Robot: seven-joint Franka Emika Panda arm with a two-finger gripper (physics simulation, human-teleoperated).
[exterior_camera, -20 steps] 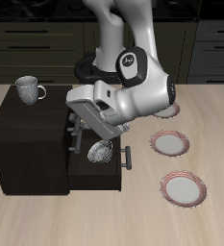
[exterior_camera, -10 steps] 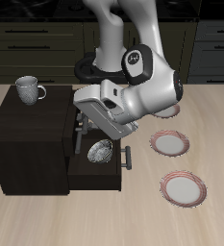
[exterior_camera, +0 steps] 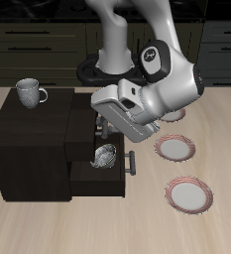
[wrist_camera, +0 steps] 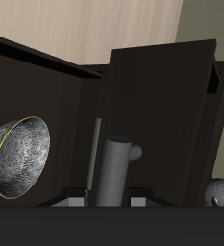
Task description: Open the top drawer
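The lower drawer (exterior_camera: pixel 99 181) stands well out of the dark cabinet (exterior_camera: pixel 28 149), slid toward 3 o'clock in the exterior view, with a grey bowl (exterior_camera: pixel 105 156) lying in its open well. Its bar handle (exterior_camera: pixel 133 161) sits on the outer face at the 3 o'clock end. The bar's long axis runs from 12 to 6 o'clock, square to the line of travel.

The hand (exterior_camera: pixel 94 127) is at the outer face of the top drawer, at its handle. From it the lower drawer's handle lies at roughly 4 to 5 o'clock and lower down, near but apart (nothing shows contact between them).

In the wrist view the top drawer's handle (wrist_camera: pixel 112 171) appears as a grey post close to the camera. The bowl (wrist_camera: pixel 17 159) is beside it and dark wood panels are behind.

Only the wrist view shows the fingertips plainly, since the arm's white body covers most of the hand from outside. I cannot tell how wide it is spread, and I see the top drawer's handle between its fingers.

Judging by how far the top drawer projects over the desk (exterior_camera: pixel 226 139), the opening looks about half done. Any further pull would have to go straight toward 3 o'clock, across the bar.
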